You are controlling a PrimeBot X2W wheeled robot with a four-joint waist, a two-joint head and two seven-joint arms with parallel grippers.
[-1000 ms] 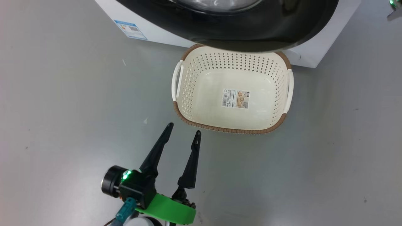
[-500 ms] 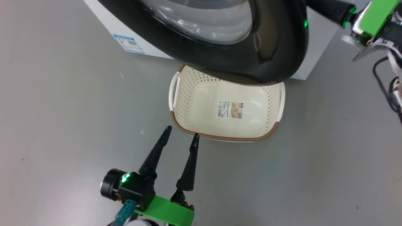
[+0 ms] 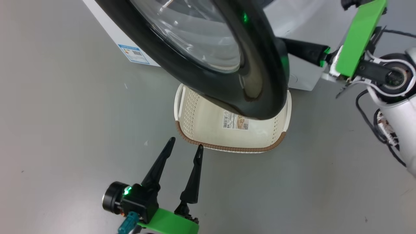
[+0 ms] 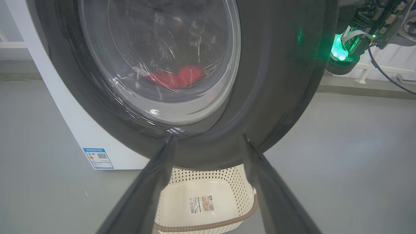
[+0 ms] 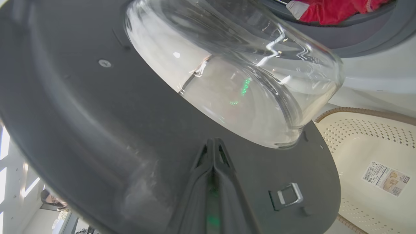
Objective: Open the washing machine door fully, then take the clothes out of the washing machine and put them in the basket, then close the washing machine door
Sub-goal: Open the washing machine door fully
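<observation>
grey floor (image 3: 58, 130), basket (image 3: 227, 148) beneath washing machine door (image 3: 256, 74)

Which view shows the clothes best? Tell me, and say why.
The right wrist view: the clothes lie in plain sight inside the machine, red with white. The left wrist view shows a red blur through the glass of the door.

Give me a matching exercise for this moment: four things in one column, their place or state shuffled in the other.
1. washing machine door
2. clothes
3. basket
4. right gripper

A. inside the washing machine
B. swung partly open
C. fingers shut together
D. on the floor, no garments in it

Pairs: 1-B, 2-A, 3-D, 4-C
</observation>
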